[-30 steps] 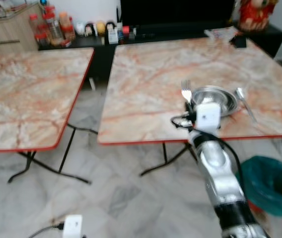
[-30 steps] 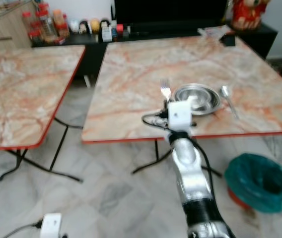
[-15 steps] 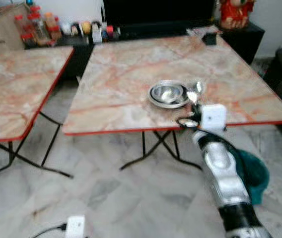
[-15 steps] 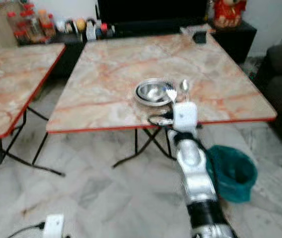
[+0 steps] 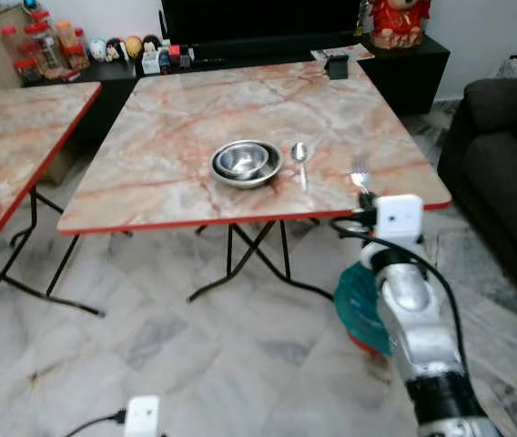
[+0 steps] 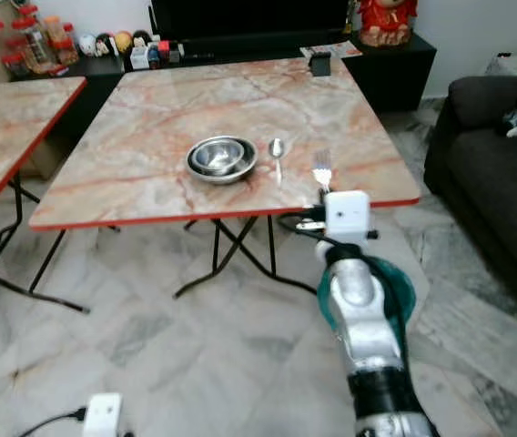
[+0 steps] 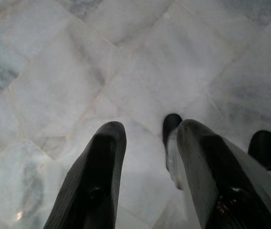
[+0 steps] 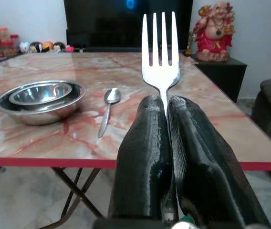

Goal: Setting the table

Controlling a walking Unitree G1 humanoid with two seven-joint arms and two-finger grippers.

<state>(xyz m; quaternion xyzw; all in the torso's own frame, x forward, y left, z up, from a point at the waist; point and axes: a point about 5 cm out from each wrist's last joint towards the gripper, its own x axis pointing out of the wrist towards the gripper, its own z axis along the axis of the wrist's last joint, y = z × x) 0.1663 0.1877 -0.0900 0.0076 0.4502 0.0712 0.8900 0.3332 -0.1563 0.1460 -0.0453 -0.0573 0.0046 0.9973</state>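
My right gripper (image 8: pixel 167 102) is shut on the handle of a silver fork (image 8: pixel 160 52), held level with its tines forward. It hovers at the near right edge of the marble table (image 5: pixel 177 109), close to the front corner. Two nested steel bowls (image 5: pixel 246 162) sit in the middle of the table's near half. A spoon (image 5: pixel 300 159) lies just right of them, and the fork (image 5: pixel 359 171) is further right of it. My left gripper (image 7: pixel 147 131) hangs open over the tiled floor.
A second marble table (image 5: pixel 13 155) stands to the left. A green bin (image 5: pixel 359 305) sits on the floor under my right arm. A dark sofa (image 5: pixel 504 173) is at the right, a black cabinet (image 5: pixel 240 55) behind the table, the white camera (image 5: pixel 142 414) on my left wrist above the floor.
The whole view has shifted as I moved rightward along the table. The fork stays in my right gripper, which now sits right of the spoon instead of left of the bowls.
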